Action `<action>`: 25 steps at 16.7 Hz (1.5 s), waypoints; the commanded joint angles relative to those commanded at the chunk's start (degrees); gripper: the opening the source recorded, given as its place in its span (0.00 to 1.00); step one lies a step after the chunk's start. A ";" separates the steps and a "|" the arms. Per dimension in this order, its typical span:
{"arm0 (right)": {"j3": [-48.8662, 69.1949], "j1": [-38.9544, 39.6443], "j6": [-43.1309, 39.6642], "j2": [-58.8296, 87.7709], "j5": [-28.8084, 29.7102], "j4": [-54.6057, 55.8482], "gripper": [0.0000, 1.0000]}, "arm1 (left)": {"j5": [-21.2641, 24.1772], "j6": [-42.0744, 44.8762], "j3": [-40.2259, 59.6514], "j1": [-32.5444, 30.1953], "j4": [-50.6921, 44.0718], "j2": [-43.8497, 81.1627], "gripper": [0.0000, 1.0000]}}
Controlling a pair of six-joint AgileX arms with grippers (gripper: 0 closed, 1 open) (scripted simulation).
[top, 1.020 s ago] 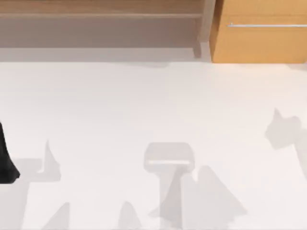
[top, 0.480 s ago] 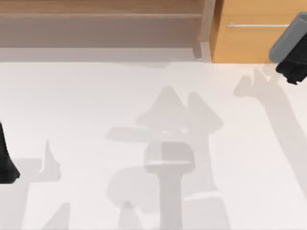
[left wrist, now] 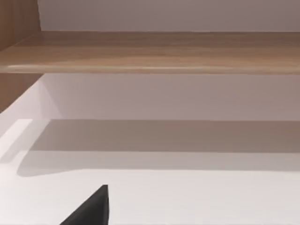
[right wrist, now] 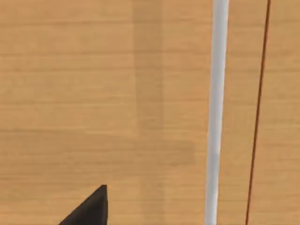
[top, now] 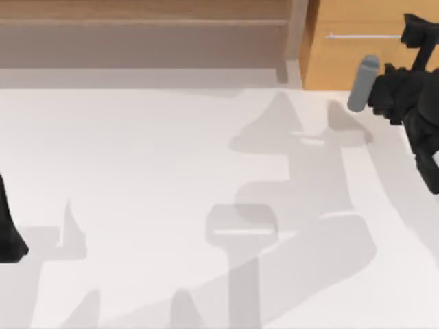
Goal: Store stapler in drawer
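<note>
The drawer [top: 357, 58] stands shut at the back right, with a light orange-tan wooden front and a thin silver bar handle [top: 360, 36]. My right gripper [top: 412, 31] is up against the drawer front at the right end of the handle, with its black arm reaching in from the right edge. The right wrist view looks closely at the tan front [right wrist: 117, 93] and the silver handle [right wrist: 215, 112]. My left gripper [top: 8, 229] is parked at the table's left edge. The stapler is out of view.
A brown wooden shelf [top: 144, 34] runs along the back left, beside the drawer; it also fills the far side of the left wrist view as a shelf board [left wrist: 154, 51]. Broad grey shadows of the arms lie across the white table [top: 137, 151].
My right arm came into the top view from the right edge and moved up to the drawer front by the handle. Its shadows swept across the table. The left arm stayed still.
</note>
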 joint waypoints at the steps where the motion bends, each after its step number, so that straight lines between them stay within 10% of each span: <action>1: 0.67 -0.03 -0.98 1.46 0.27 1.13 1.00 | 0.00 0.00 0.00 0.00 0.00 0.00 1.00; 18: 7.88 -0.80 -1.78 5.56 -0.19 -1.68 1.00 | 0.00 0.00 0.00 0.00 0.00 0.00 1.00; 25: 7.88 -0.80 -1.78 5.56 -0.19 -1.68 0.47 | 0.00 0.00 0.00 0.00 0.00 0.00 1.00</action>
